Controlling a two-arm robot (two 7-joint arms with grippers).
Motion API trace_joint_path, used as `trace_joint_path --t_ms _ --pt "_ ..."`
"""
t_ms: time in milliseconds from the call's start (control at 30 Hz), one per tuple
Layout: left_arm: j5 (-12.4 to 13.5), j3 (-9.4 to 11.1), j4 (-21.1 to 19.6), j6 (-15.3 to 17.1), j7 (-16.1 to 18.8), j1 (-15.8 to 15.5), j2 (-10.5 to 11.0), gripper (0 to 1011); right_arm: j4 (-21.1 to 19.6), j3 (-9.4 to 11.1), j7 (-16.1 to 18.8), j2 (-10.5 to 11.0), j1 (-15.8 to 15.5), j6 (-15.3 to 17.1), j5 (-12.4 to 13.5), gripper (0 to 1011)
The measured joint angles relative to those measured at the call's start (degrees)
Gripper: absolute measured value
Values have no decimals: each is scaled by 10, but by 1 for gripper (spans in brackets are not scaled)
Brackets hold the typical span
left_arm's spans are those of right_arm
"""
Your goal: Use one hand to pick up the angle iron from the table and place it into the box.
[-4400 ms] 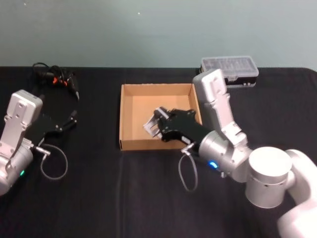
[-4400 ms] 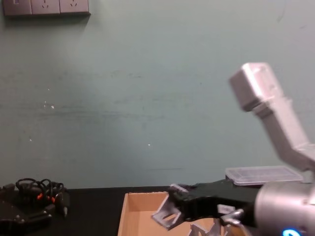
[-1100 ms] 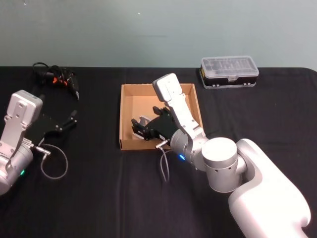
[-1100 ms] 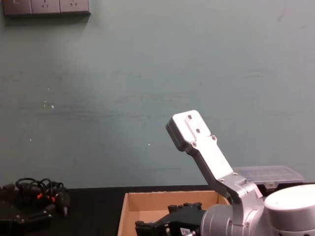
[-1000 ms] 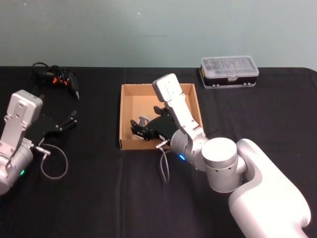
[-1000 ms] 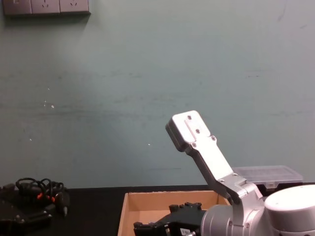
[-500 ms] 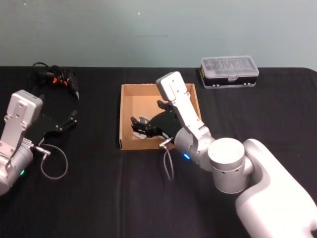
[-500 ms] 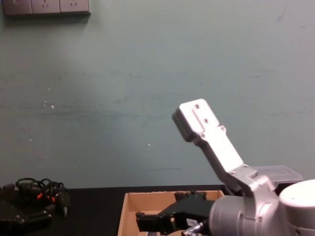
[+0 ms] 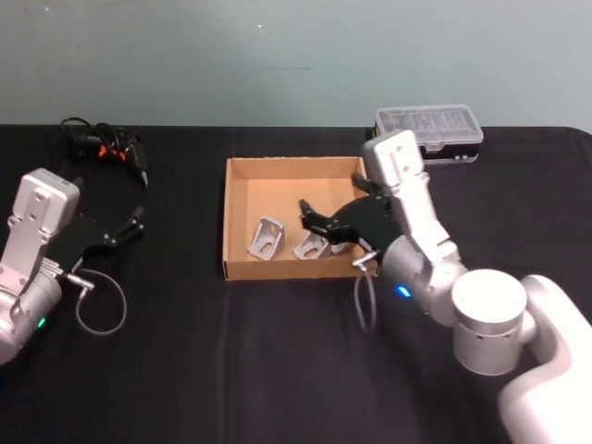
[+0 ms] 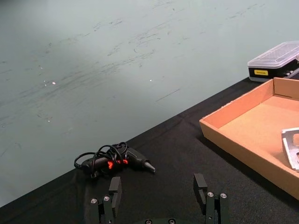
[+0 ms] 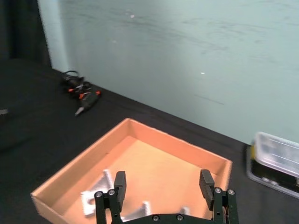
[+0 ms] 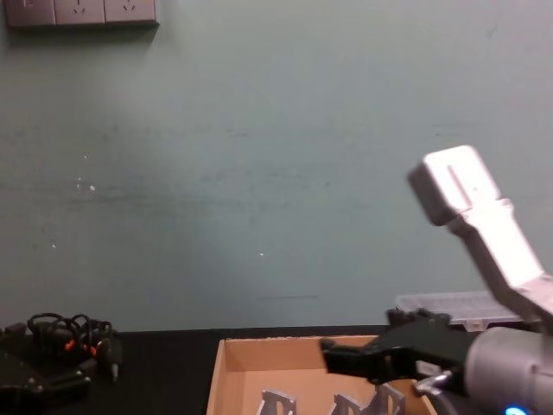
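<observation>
**Angle iron set down in box as right claw was held open above it**

The angle iron [image 9: 265,236] was seen lying inside the box [image 9: 227,215], toward its 7 o'clock corner in the head view, with a second bracket [image 9: 314,244] just beside it at 3 o'clock. The right claw [image 9: 319,225] was held over the box floor with its fingers spread and nothing between them. The placing step was judged finished; what remained was thought to be a clear withdrawal of the arm, lifted high enough that the near wall of the box would not be caught.

The left claw [image 9: 137,219] was parked at 9 o'clock on the surface [image 9: 185,370], fingers apart and empty. A black cloth was seen covering the surface. A bundle of black cable with orange clips [image 9: 102,143] was noted at 10 o'clock, and a clear-lidded plastic case [image 9: 428,131] at 1 o'clock. A plain pale-green wall [image 12: 259,156] closed off the room behind, with sockets [image 12: 82,12] mounted high at 11 o'clock in the chest view.
</observation>
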Motion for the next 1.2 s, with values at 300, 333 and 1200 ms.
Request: trace_joint_path --t_ms 300,333,1200 --pt "0 0 0 0 0 0 0 1011 -26 44 -10 23 -34 -19 21 1002" --pt "0 0 0 0 0 0 0 1011 -27 47 -11 25 -37 -20 22 1002" --pt "0 0 0 0 0 0 0 1011 -20 94 -23 43 -77 -44 45 1003"
